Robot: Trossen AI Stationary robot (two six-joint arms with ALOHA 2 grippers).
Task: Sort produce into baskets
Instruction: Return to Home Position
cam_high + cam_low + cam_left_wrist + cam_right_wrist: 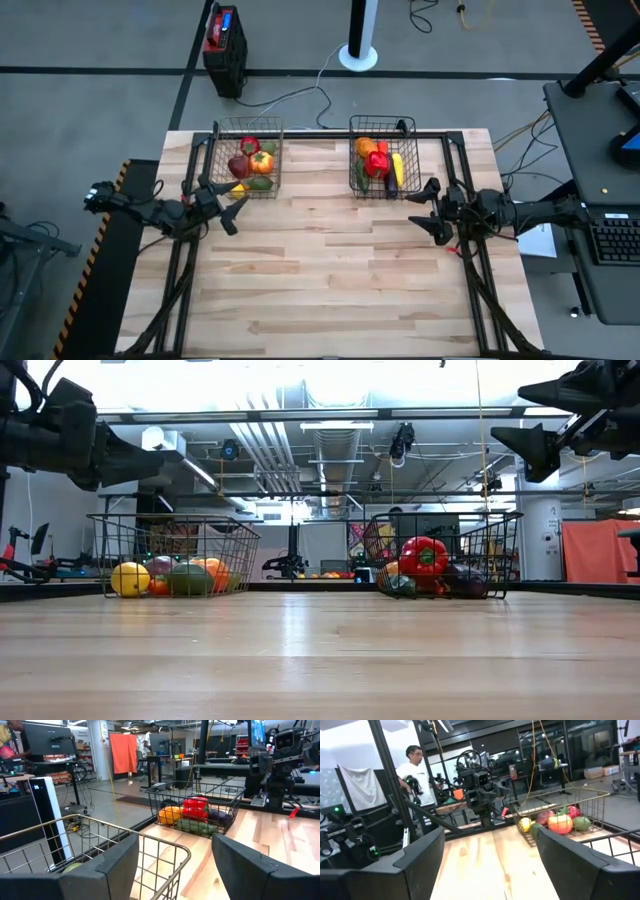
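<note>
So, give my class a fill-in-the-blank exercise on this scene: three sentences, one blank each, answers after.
1. The left claw and right claw are both ____ and hold nothing.
2. All the produce lies inside two wire ____.
3. The long yellow piece lies in the basket nearer the ____ claw.
Missing words: open; baskets; right.

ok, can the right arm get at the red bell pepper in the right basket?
Probably yes. The right arm's jaws stand open, raised beside the right basket; its top is open and the red bell pepper lies uncovered on the pile.
</note>
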